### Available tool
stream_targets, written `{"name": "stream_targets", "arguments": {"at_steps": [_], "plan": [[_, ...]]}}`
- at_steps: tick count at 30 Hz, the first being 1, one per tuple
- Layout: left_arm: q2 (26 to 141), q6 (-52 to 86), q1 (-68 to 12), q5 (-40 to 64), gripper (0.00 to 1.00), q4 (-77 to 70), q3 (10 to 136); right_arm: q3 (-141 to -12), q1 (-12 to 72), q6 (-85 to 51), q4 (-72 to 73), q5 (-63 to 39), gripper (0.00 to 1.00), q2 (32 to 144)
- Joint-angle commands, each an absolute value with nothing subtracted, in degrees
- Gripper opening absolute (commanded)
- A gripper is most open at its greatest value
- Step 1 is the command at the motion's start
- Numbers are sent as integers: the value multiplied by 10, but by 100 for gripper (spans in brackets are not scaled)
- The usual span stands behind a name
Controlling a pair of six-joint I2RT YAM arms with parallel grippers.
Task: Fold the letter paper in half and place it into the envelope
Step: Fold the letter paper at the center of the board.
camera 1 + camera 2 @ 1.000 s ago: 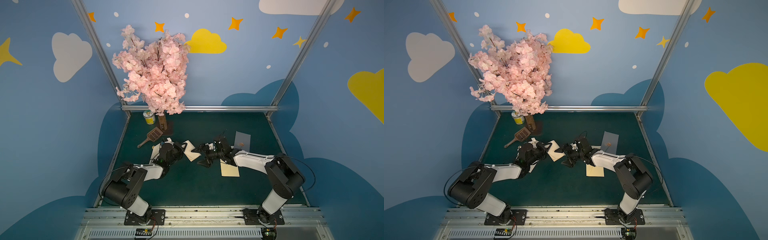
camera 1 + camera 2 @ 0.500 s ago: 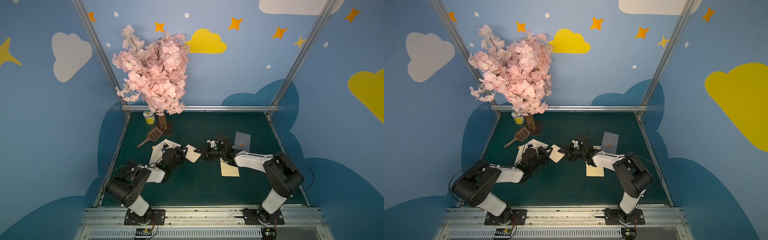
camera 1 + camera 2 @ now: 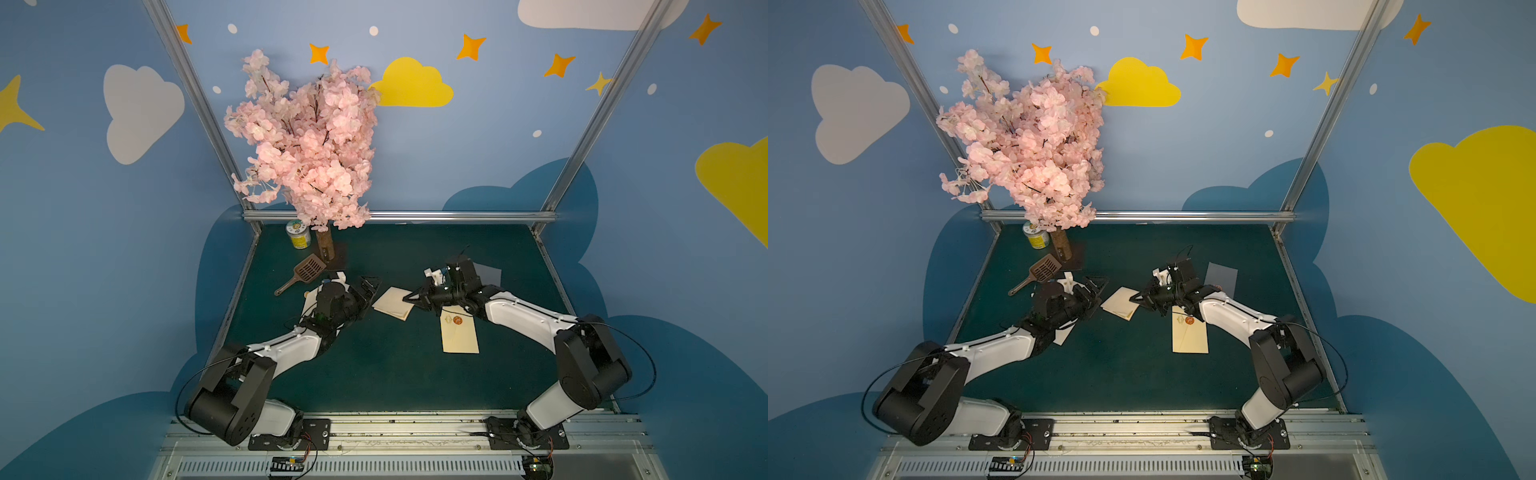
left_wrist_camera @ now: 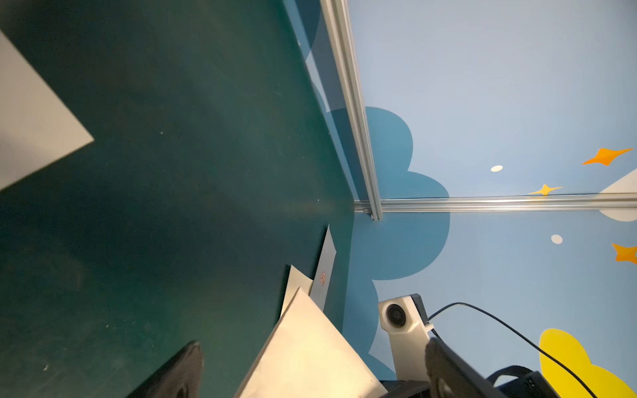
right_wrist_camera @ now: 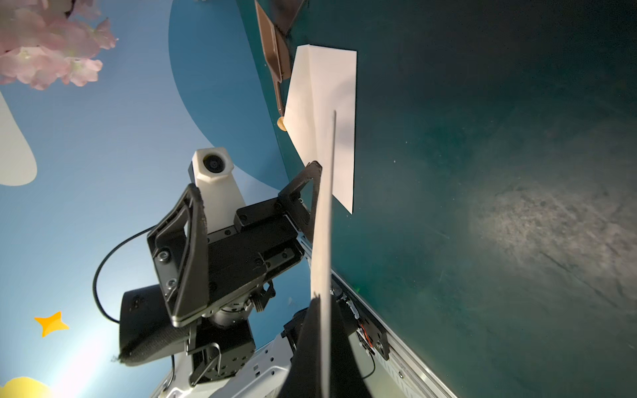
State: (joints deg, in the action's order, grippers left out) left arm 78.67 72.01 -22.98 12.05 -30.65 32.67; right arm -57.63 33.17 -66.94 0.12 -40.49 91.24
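I see a cream letter paper [image 3: 392, 306], a tan envelope [image 3: 459, 340] with an orange-red seal [image 3: 457, 320], a dark green worktop [image 3: 390, 374], pink blossoms [image 3: 307, 145], a brown scoop [image 3: 309, 268] and blue cloud-patterned walls [image 3: 498, 158].

1. In both top views the light is even; the walls [image 3: 478, 166] read bright, the green table [image 3: 395, 374] dim, shadows barely showing.
2. The frame posts [image 3: 201, 104] bow near the edges: wide-lens distortion.
3. Right wrist view: white glare blooms in 1 corner, a pale sheen lies on the table, and the folded paper [image 5: 324, 241], edge-on, is soft.
4. Left wrist view: the white sheet [image 4: 31, 113] is sharp.
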Motion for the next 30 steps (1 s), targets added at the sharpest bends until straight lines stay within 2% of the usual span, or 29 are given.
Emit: {"name": "stream_targets", "arguments": {"at_steps": [1, 9, 17, 24, 30], "plan": [[763, 596, -209, 188, 100, -166, 351, -590, 325, -590, -79, -456, 0, 892], [818, 480, -148, 376, 100, -135, 409, -597, 309, -534, -88, -558, 0, 899], [913, 489, -136, 522, 99, -266, 431, -621, 307, -511, -93, -615, 0, 915], [951, 542, -136, 577, 83, -373, 424, -633, 308, -508, -77, -622, 0, 954], [959, 559, -136, 601, 57, -398, 420, -655, 308, -499, -83, -624, 0, 983]]}}
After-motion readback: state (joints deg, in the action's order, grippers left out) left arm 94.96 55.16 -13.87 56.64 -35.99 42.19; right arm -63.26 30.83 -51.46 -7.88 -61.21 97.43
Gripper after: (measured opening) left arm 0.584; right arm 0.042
